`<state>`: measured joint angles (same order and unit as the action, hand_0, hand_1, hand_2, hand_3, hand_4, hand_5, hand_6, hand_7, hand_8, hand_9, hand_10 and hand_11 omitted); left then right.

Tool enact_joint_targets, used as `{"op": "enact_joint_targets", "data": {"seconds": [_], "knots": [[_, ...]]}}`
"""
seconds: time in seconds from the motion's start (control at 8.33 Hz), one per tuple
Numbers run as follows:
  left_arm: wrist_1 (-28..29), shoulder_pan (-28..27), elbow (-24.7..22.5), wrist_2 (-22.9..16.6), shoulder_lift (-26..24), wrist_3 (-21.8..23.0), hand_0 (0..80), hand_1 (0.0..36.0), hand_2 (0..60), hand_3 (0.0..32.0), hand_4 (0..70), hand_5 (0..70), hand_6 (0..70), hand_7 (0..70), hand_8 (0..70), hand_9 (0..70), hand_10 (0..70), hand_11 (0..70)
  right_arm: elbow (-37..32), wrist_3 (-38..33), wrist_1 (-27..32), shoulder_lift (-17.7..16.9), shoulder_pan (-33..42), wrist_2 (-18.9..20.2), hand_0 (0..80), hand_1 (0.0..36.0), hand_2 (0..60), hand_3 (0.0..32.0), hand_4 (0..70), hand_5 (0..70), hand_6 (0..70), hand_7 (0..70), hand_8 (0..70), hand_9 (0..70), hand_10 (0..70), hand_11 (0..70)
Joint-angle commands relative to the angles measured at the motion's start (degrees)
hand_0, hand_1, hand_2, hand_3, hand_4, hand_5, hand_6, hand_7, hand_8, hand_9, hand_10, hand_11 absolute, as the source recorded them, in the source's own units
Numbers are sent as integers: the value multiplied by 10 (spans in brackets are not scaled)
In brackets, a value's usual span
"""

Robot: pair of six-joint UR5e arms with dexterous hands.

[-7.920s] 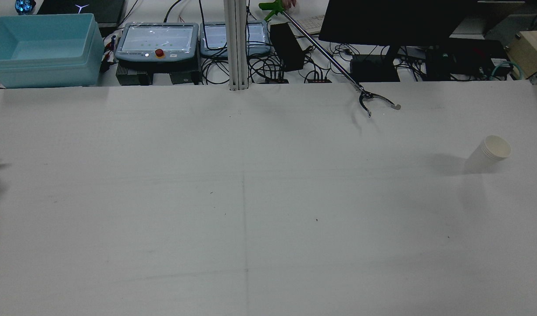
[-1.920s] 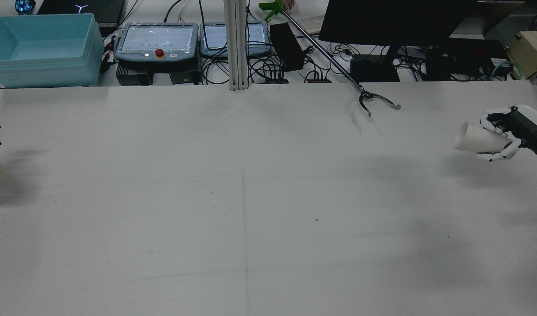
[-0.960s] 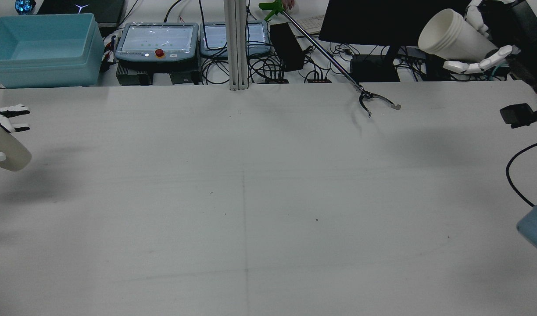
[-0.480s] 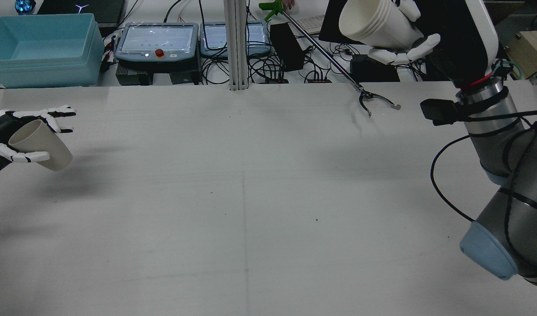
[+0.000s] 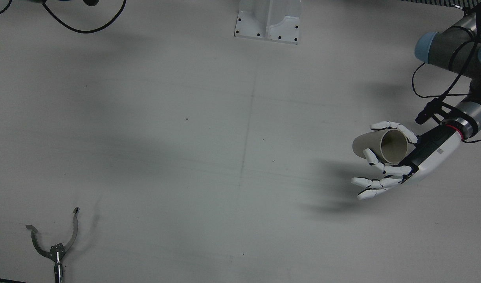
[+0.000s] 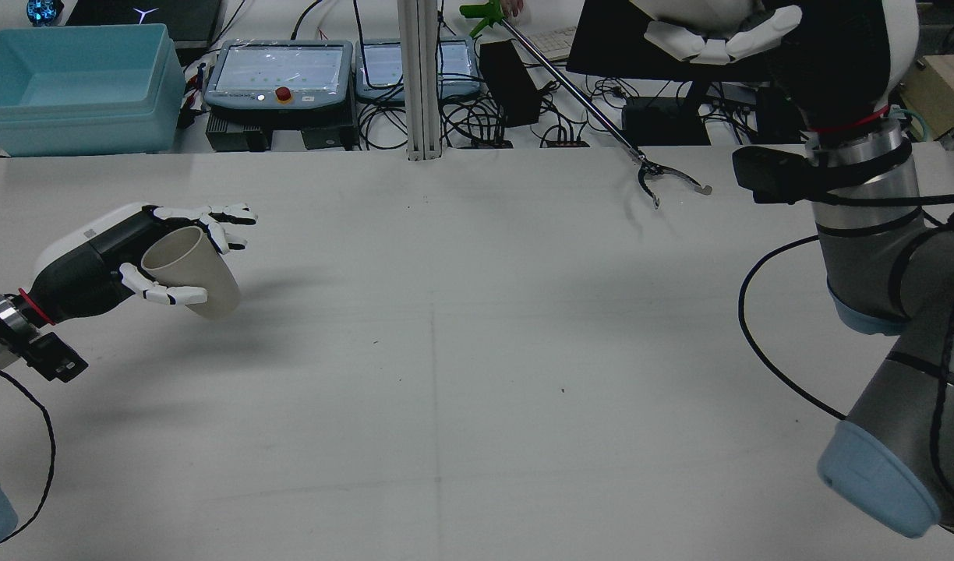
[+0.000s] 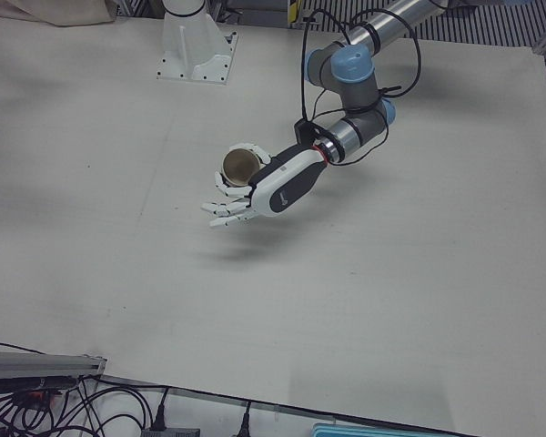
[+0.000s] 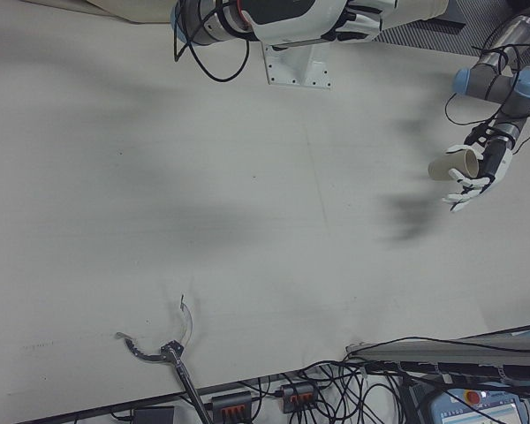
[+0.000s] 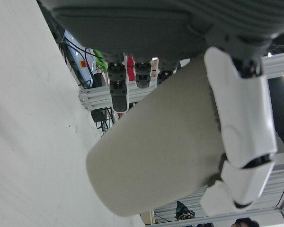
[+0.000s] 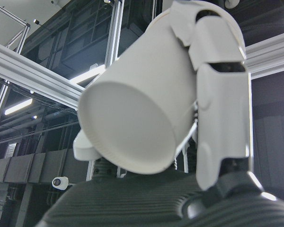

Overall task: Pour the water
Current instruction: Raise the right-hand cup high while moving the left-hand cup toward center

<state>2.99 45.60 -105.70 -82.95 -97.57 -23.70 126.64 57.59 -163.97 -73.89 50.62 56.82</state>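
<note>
The white table [image 6: 477, 351] lies bare across its whole middle, so either arm could sweep through there unhindered. The only thing resting on it is the reacher's claw [image 6: 664, 178] at the far edge, right of centre, its long shaft [image 6: 570, 82] slanting back over the clutter beyond.

A reach-grabber tool [image 6: 602, 117] with a green handle rests its open claw on the white counter [image 6: 446, 351]. Behind the counter sit a teal bin [image 6: 75, 86], two control pendants [image 6: 278, 74], and tangled cables [image 6: 477, 117].
</note>
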Motion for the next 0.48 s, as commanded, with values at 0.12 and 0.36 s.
{"op": "enact_joint_targets", "data": {"seconds": [0.12,0.36], "knots": [[-192,-25,-170,-61,-79,-185,571,307,600,0,700,700,230,219,92,123,166,248,18,22,-67,17,33,-16,800,360,600,0,700,700,700,700,700,700,700,700],[-252,-32,-171,-81,-146,-237,599,340,600,0,700,700,218,215,93,125,164,247,33,23,-246,114,31,0,800,360,600,0,700,700,700,700,700,700,700,700]]}}
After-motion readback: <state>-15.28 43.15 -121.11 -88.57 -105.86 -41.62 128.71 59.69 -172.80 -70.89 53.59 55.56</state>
